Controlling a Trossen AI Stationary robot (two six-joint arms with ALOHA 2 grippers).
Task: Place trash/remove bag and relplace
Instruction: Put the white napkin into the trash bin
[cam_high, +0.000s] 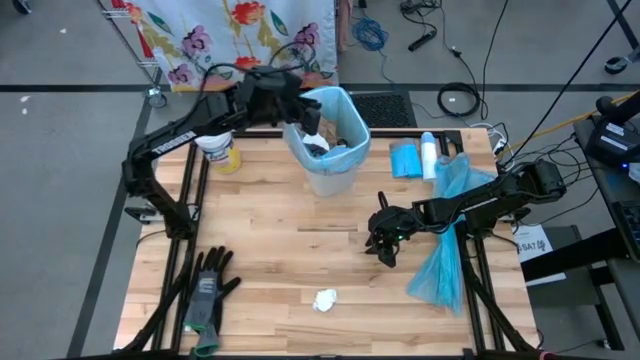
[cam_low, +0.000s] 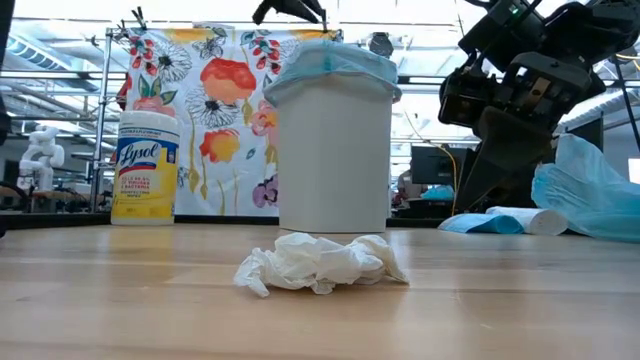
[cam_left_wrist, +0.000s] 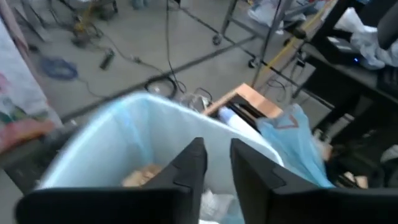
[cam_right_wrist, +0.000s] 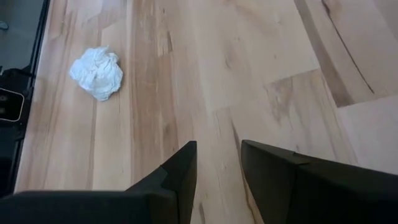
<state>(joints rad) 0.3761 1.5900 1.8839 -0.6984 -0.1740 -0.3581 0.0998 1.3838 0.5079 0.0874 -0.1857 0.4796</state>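
Observation:
A white bin (cam_high: 330, 150) lined with a light blue bag stands at the table's far middle; brown and white scraps (cam_left_wrist: 142, 177) lie inside it. My left gripper (cam_high: 306, 118) (cam_left_wrist: 216, 163) hovers above the bin's mouth, open by a narrow gap and empty. One white tissue wad (cam_high: 325, 298) (cam_right_wrist: 96, 73) (cam_low: 320, 265) lies on the table near its near edge. My right gripper (cam_high: 384, 243) (cam_right_wrist: 217, 163) hangs over bare wood right of the middle, open and empty, with the wad ahead of it toward the near left.
A Lysol canister (cam_high: 222, 152) stands left of the bin. Black-and-grey gloves (cam_high: 208, 290) lie at the near left. Folded blue bags (cam_high: 405, 160) and a white roll (cam_high: 429, 155) lie right of the bin; a loose blue bag (cam_high: 445, 260) drapes under the right arm.

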